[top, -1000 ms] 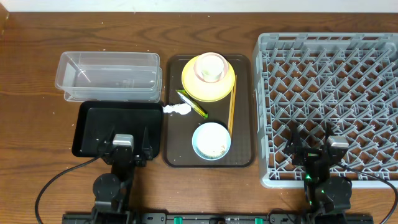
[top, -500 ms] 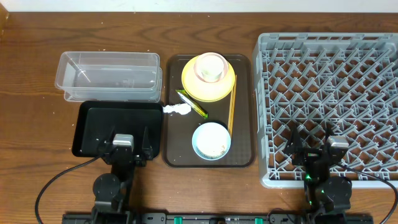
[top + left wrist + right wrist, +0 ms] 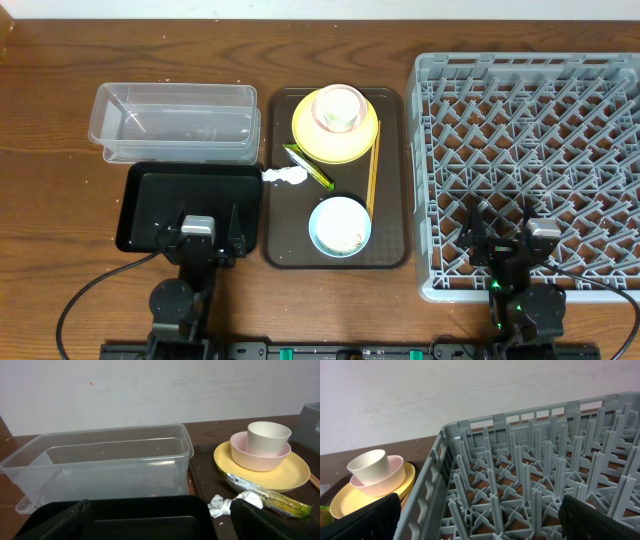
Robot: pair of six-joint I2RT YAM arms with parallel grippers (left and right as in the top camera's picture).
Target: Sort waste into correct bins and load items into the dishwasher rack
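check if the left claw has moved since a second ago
No. In the overhead view the left claw sits over the black tray's near edge exactly as before.

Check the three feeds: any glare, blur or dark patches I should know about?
Overhead: evenly lit and sharp, faint sheen on the clear tub. Left wrist: plate sharp, near fingers dark and soft. Right wrist: rack crisp, fingers blurred black at bottom corners.

The plate (image 3: 335, 150) is yellow, the bowl (image 3: 340, 226) light blue, the wrapper (image 3: 308, 167) green and yellow, the rack (image 3: 530, 120) grey latticework.
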